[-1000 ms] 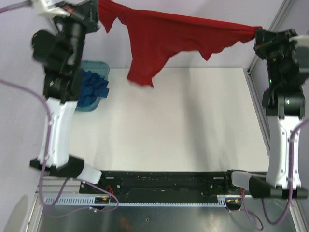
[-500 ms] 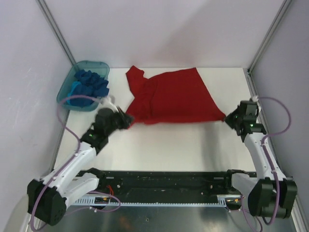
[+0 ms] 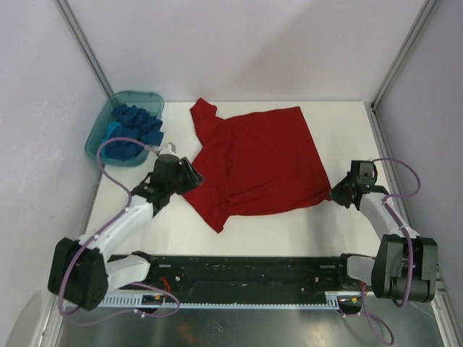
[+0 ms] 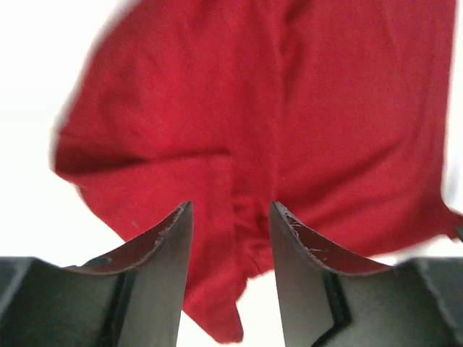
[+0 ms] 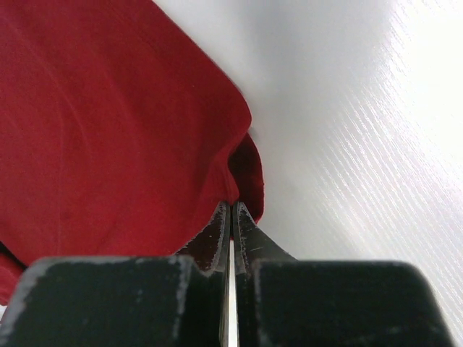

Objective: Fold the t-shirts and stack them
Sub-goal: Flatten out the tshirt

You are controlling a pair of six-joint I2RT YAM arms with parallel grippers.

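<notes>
Now: red t-shirt (image 3: pixel 257 163) lies spread and rumpled mid-table (image 3: pixel 289 228). My left claw (image 3: pixel 189 177) is at its 9 o'clock edge, jaws parted, nothing pinched. My right claw (image 3: pixel 338 194) is at the 4 o'clock corner, clamped on a fold of red cloth. Blue t-shirts (image 3: pixel 137 124) are heaped in the teal tub (image 3: pixel 98 137) at 10 o'clock, apart from the red one. My purple cable (image 3: pixel 108 147) loops across the tub's near rim.

Large plain bright red cloth t-shirt (image 3: pixel 260 163): solid red, no print. Crumpled royal blue cloth shirts (image 3: pixel 141 121), one lighter blue cloth shirt (image 3: pixel 113 133). Translucent teal plastic tub (image 3: pixel 137 94). Flat white table top (image 3: pixel 289 231), unpatterned. Left arm (image 3: pixel 119 225), right arm (image 3: pixel 382 215): white links, black joints. Thin purple cables (image 3: pixel 99 155).
</notes>
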